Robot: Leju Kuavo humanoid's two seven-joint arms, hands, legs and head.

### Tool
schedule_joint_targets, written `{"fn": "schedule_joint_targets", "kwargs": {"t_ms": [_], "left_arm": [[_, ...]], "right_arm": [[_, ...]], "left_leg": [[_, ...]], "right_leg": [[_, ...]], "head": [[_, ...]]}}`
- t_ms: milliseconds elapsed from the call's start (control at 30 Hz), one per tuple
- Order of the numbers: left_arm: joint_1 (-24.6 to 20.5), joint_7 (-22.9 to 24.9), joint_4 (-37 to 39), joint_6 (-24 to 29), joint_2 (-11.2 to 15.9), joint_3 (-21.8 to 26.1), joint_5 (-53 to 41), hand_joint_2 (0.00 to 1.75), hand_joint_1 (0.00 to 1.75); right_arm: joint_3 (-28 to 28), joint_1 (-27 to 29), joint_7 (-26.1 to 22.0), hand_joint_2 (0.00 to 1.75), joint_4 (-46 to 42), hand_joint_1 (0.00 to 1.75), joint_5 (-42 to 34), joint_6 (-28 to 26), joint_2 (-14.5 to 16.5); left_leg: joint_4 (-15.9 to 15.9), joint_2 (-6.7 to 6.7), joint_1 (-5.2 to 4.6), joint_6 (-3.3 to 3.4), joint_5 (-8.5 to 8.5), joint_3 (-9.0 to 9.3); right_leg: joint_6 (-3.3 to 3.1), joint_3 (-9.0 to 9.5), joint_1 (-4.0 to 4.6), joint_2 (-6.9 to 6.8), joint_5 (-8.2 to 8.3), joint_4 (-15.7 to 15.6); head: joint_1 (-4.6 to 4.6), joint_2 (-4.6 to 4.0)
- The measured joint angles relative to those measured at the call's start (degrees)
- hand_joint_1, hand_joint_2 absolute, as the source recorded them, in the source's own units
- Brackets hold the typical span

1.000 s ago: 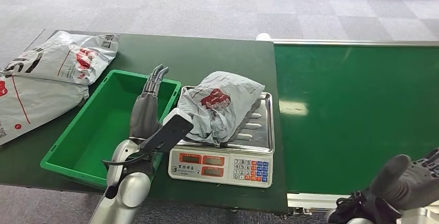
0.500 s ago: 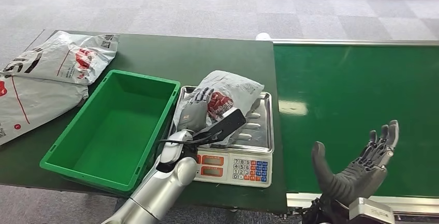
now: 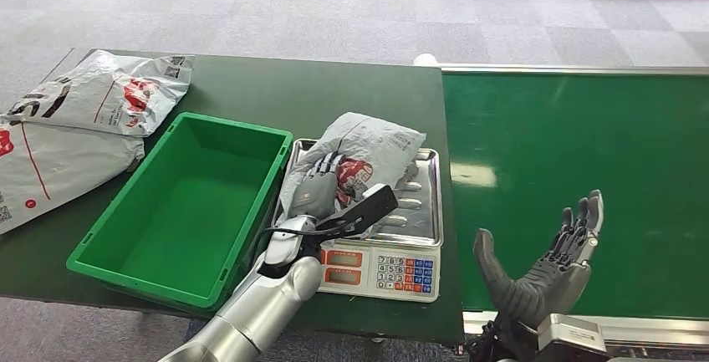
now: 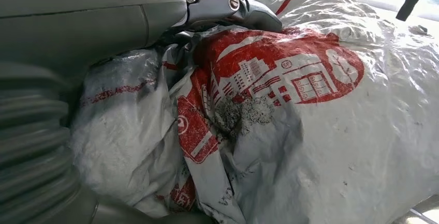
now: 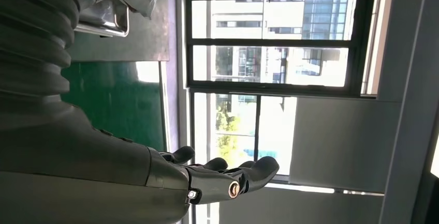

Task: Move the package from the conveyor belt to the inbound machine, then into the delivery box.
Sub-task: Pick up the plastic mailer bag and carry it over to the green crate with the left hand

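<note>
A crumpled white package with red print (image 3: 368,151) lies on the steel tray of the inbound scale (image 3: 418,211). My left hand (image 3: 318,185) rests on the package's near-left side, fingers laid flat over it. In the left wrist view the fingers (image 4: 228,4) stretch across the top of the package (image 4: 310,131). The green delivery box (image 3: 134,237) stands just left of the scale, with nothing inside. My right hand (image 3: 543,266) hovers palm up with fingers apart over the conveyor belt's (image 3: 577,153) near edge, holding nothing. The right wrist view shows this hand (image 5: 217,180) against windows.
Two more white packages (image 3: 104,90) (image 3: 58,161) lie on the dark green table (image 3: 334,86) at the far left. The scale's keypad and displays (image 3: 359,268) face me. The table's front edge runs just below the box and scale.
My left hand swung from above the green box over to the package and now lies on it. My right hand rose into view, opened, then drifted slightly left.
</note>
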Motion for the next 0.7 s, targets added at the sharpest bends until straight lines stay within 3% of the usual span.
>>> {"fn": "schedule_joint_targets", "kwargs": {"t_ms": [100, 133, 233, 267, 400, 500, 600, 700], "left_arm": [[-0.22, 1.00, 0.49, -0.59, -0.02, -0.01, -0.74, 1.75, 0.00], [-0.33, 1.55, 0.68, -0.99, -0.02, -0.01, -1.23, 1.75, 0.14], [-0.76, 3.60, 1.68, -2.29, -0.02, -0.01, -3.68, 1.75, 1.45], [-0.91, 4.45, 2.20, -2.66, -0.03, -0.01, -4.84, 1.75, 1.75], [-1.53, 5.79, 4.13, -2.01, -0.02, 0.12, -8.53, 1.75, 1.75], [-1.18, 2.40, 3.48, 1.60, 0.11, 0.94, -8.68, 1.75, 1.75], [0.96, -0.60, -3.50, 1.47, 0.77, 2.35, -7.75, 1.75, 1.75], [2.40, -0.43, -11.17, -0.88, 1.72, 3.61, -7.72, 1.75, 1.75]], "right_arm": [[0.34, -0.43, 0.37, 1.75, 0.31, 0.00, -0.22, 0.00, -0.09], [0.50, -0.74, 0.68, 1.75, 0.38, 0.00, -0.26, 0.00, -0.14], [0.99, -1.86, 2.14, 1.75, 0.48, 0.00, 0.17, -0.01, -0.24], [1.14, -2.23, 2.71, 1.75, 0.49, 0.00, 0.49, -0.01, -0.26], [1.42, -3.09, 4.04, 1.75, 0.51, 0.00, 1.68, -0.01, -0.28], [1.46, -3.04, 4.27, 1.75, 0.51, 0.00, 2.08, 0.01, -0.28], [1.46, -2.69, 4.56, 1.75, 0.51, 0.00, 2.83, 0.41, -0.28], [1.44, -2.60, 4.97, 1.75, 0.51, 0.00, 3.38, 0.91, -0.28]], "left_leg": [[0.00, 0.00, 0.00, 0.00, 0.00, 0.01], [0.00, 0.00, 0.00, 0.00, 0.00, 0.02], [0.00, 0.01, 0.00, -0.01, 0.01, 0.06], [0.00, 0.01, 0.00, -0.01, 0.01, 0.08], [-0.01, 0.00, 0.00, -0.01, 0.00, 0.16], [-0.01, 0.00, 0.00, -0.02, 0.02, 0.16], [-0.01, 0.00, 0.01, -0.07, 0.05, 0.06], [-0.01, 0.00, 0.01, -0.09, 0.07, -0.02]], "right_leg": [[0.00, 0.01, 0.00, 0.00, 0.00, 0.00], [0.00, 0.01, 0.01, 0.00, 0.00, 0.00], [0.00, 0.05, 0.01, 0.01, 0.00, 0.00], [-0.01, 0.06, 0.01, 0.01, 0.00, 0.00], [-0.01, 0.15, 0.02, 0.01, 0.00, 0.00], [-0.01, 0.16, 0.03, 0.01, 0.00, 0.01], [-0.04, 0.06, 0.04, 0.02, 0.03, 0.02], [-0.04, -0.05, 0.04, 0.03, 0.04, 0.03]], "head": [[0.00, 0.00], [0.00, 0.00], [0.00, 0.00], [0.00, 0.00], [0.00, 0.00], [0.00, 0.00], [0.01, 0.00], [0.00, 0.00]]}}
